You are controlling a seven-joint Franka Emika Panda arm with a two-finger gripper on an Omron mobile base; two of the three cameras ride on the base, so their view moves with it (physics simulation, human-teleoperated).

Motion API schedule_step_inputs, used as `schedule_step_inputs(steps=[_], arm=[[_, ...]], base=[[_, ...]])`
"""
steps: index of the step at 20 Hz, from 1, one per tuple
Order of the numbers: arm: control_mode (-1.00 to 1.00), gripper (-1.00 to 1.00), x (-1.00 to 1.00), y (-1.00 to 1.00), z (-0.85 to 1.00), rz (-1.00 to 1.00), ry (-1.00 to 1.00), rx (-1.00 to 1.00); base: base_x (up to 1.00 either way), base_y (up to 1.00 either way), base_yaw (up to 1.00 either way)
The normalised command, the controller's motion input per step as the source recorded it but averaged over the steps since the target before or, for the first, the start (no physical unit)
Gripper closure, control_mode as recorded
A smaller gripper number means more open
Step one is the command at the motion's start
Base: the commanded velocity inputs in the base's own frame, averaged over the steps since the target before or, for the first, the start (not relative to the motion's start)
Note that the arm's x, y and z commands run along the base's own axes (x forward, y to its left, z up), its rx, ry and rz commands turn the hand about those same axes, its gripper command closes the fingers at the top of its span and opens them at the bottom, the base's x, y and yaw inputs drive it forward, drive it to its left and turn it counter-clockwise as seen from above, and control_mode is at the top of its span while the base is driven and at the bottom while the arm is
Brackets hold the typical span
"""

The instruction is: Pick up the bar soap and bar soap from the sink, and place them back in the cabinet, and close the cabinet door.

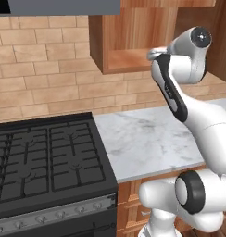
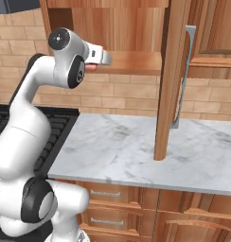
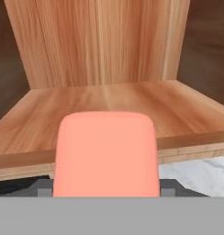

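A salmon-pink bar soap (image 3: 107, 151) fills the lower middle of the hand view, with my gripper (image 3: 107, 187) shut on it; just the dark finger bases show at its sides. Right ahead is the open cabinet (image 3: 109, 105), its plank-grain shelf level with the soap's front end. From the right base view a pink sliver of the bar soap (image 2: 91, 68) peeks out under the hand at the shelf's front left edge. The cabinet door (image 2: 167, 80) stands swung open, edge-on, with a grey handle (image 2: 183, 75). The sink is out of view.
A white marble counter (image 2: 136, 142) runs below the cabinet (image 1: 124, 41). A black gas stove (image 1: 45, 157) sits to its left. Low wooden drawers (image 2: 108, 194) are under the counter, and a brick wall (image 1: 40, 69) is behind.
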Motion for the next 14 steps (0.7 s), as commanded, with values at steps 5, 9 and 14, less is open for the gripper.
schedule_step_inputs(steps=[5,9,14], arm=[[-1.00,1.00,0.55,0.00,0.00,0.00,0.00,0.00],[-1.00,1.00,0.46,0.00,-0.05,0.00,0.00,0.00],[-1.00,1.00,0.40,0.00,-0.18,0.00,0.00,0.00]], base=[[0.00,0.00,0.00],[0.00,0.00,0.00],[0.00,0.00,0.00]])
